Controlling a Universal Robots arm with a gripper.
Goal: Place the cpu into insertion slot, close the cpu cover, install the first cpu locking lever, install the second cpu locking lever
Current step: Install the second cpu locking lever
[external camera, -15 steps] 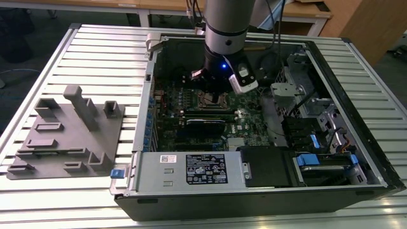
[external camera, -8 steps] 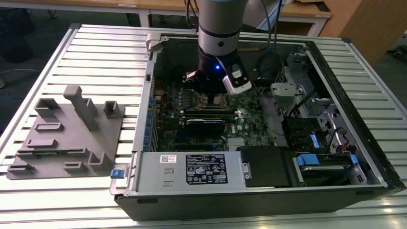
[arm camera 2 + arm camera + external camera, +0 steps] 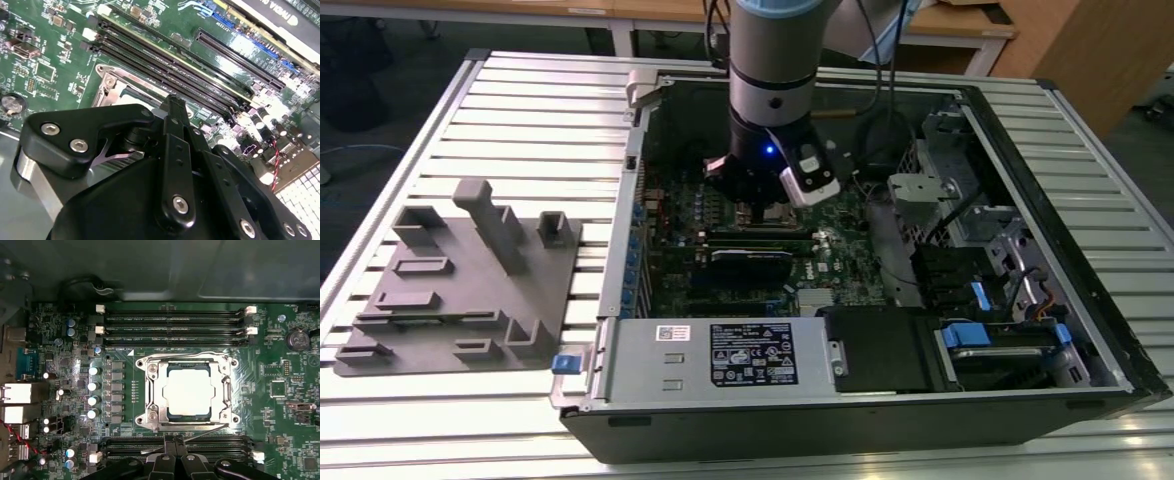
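Observation:
In the first wrist view the cpu [image 3: 189, 392] lies flat in the insertion slot [image 3: 141, 418], its pale metal top showing through the window of the cpu cover [image 3: 152, 390], which is folded down over it. One thin wire locking lever [image 3: 180, 356] runs along the cover's edge by the upper memory slots. The other lever [image 3: 200, 433] slants across the opposite edge, right at my fingertips. My gripper [image 3: 175, 439] is shut, its tips pressed together beside that slanting lever. The second wrist view has the gripper [image 3: 172, 102] tip at the edge of the cover [image 3: 112, 85]. My gripper [image 3: 767, 215] reaches down into the open case.
Long black memory slots [image 3: 175, 322] flank the socket on two sides, with capacitors [image 3: 93, 392] beside it. The open computer case [image 3: 627, 180] lies on a slatted metal table. A grey fixture block [image 3: 454, 290] sits at the exterior view's left. Drive bays [image 3: 987, 340] stand at its right.

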